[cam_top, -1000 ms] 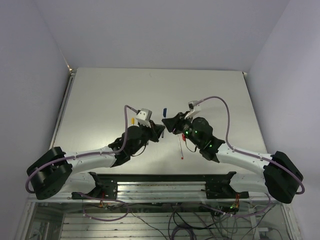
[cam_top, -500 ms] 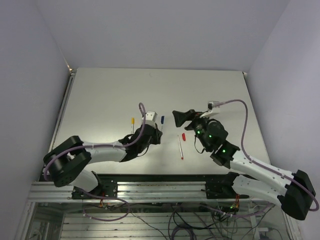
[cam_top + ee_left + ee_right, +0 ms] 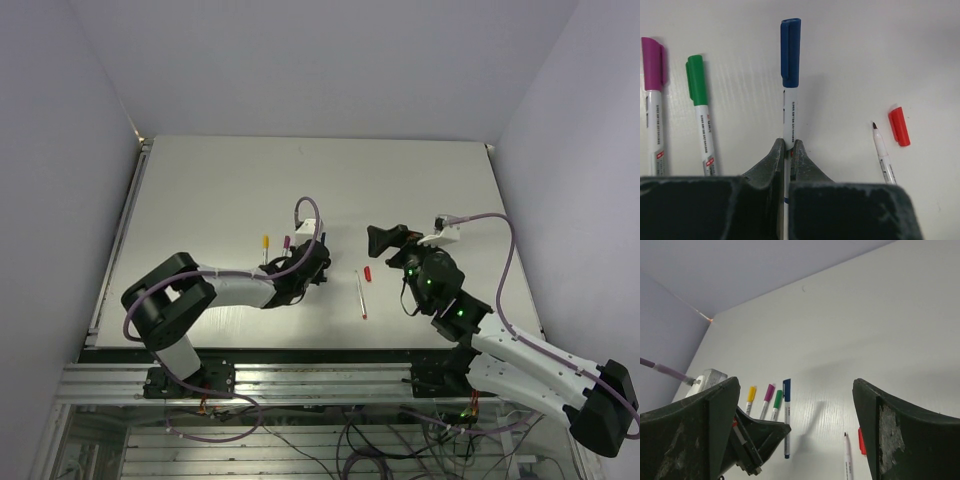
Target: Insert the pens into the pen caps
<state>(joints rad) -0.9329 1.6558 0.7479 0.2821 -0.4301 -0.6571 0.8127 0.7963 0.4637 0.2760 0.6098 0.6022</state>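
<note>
My left gripper (image 3: 788, 144) is shut on the white barrel of a pen with a blue cap (image 3: 790, 52) on its tip. The pen points away from me, low over the table. Beside it lie a green-capped pen (image 3: 699, 107) and a purple-capped pen (image 3: 652, 95); a yellow-capped pen (image 3: 750, 395) lies beyond them. To the right, an uncapped pen (image 3: 881, 152) lies next to a loose red cap (image 3: 899, 126). My right gripper (image 3: 795, 390) hangs open and empty above that pen and red cap (image 3: 861, 441). From above, the left gripper (image 3: 318, 268) and right gripper (image 3: 385, 238) are well apart.
The left arm's pale cable (image 3: 310, 215) arches over its wrist. The white table (image 3: 200, 180) is walled at the back and on both sides. A metal rail (image 3: 320, 375) with loose wiring runs along the near edge.
The two grippers were together at mid-table; the right one has opened and drawn back to the right. The left one has lowered the blue-capped pen beside the other capped pens.
</note>
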